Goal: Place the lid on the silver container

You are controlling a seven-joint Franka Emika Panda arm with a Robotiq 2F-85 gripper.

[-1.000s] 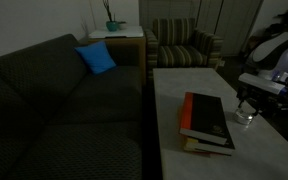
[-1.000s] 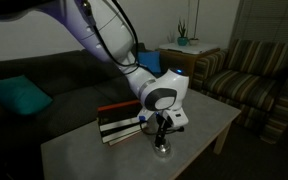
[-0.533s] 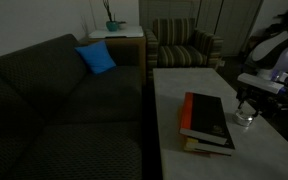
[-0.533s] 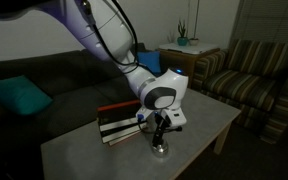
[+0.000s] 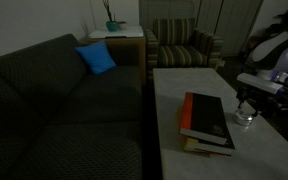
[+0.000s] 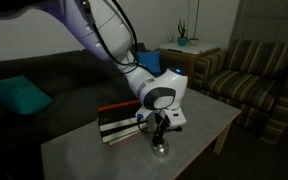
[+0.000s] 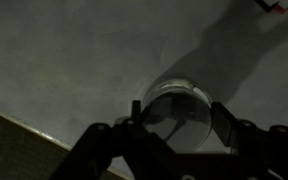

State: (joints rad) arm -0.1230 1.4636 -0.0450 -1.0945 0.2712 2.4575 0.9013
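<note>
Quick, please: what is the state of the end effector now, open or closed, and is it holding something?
End effector: closed on the lid, directly over the silver container.

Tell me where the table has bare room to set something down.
Bare tabletop between the books and the striped armchair, and beyond the books at the opposite end. Crowded around the gripper and silver container beside the books.
</note>
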